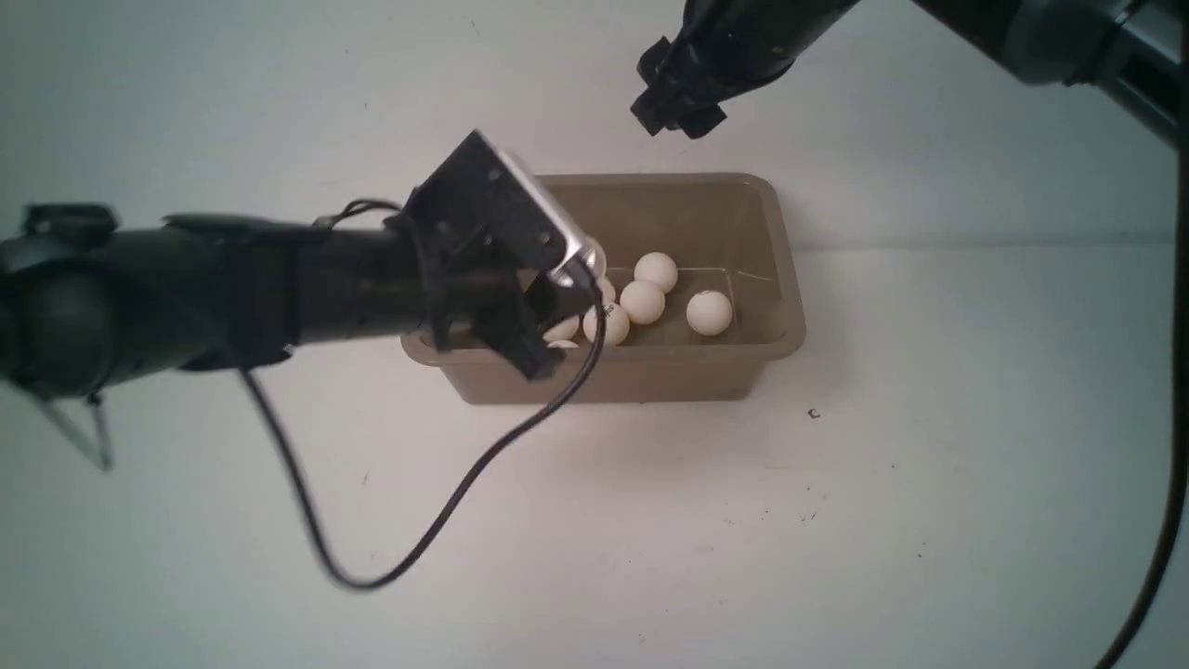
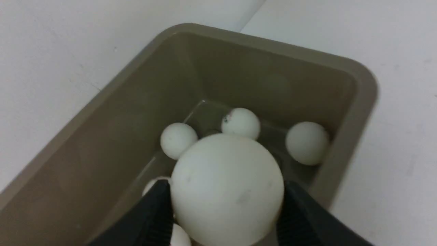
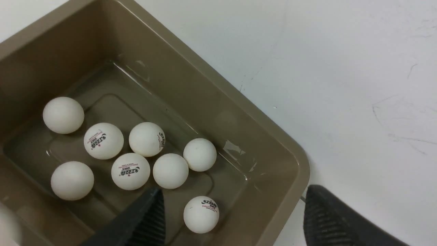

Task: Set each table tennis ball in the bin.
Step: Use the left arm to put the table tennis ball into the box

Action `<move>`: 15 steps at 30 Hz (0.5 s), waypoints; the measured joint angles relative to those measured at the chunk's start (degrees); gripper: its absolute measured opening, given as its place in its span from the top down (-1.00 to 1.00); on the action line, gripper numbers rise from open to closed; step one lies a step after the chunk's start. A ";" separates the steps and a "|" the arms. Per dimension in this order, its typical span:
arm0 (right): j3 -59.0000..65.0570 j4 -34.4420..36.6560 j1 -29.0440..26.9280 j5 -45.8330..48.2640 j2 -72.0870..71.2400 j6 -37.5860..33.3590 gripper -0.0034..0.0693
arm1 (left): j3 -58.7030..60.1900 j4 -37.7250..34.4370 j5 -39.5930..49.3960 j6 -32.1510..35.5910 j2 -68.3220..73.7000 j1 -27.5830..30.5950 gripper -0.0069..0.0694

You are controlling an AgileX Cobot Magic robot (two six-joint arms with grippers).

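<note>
Matte white balls (image 3: 103, 141) in a smooth, faintly glossy taupe bin (image 3: 218, 109) (probably plastic)

Taupe-brown rectangular bin (image 3: 283, 150) stands upright on the worktop (image 1: 836, 520), holding eight white table tennis balls (image 3: 170, 171) loose on its floor, while another ball (image 2: 227, 189) is above it.

Left side of bin (image 1: 650, 381) hidden behind left arm, front view; several table tennis balls (image 1: 563, 328) there only partly seen; left gripper (image 2: 225, 205) cut off by frame edge in wrist view, same for right gripper (image 3: 232, 218); blurred white shape at corner (image 3: 6, 222), can't ID.
</note>
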 joint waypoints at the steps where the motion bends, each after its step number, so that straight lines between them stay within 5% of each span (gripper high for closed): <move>1: 0.00 0.00 0.00 0.42 0.00 0.00 -0.46 | -2.76 -0.13 -0.35 0.00 2.79 -0.05 -0.10; 7: 0.00 0.05 0.00 1.64 0.00 0.18 -0.46 | -15.34 -0.39 -3.69 -4.42 14.84 -0.05 -0.10; 15: 0.00 0.05 0.00 1.59 -0.11 0.18 -0.46 | -17.15 -0.40 -4.85 -5.10 16.47 -0.05 -0.10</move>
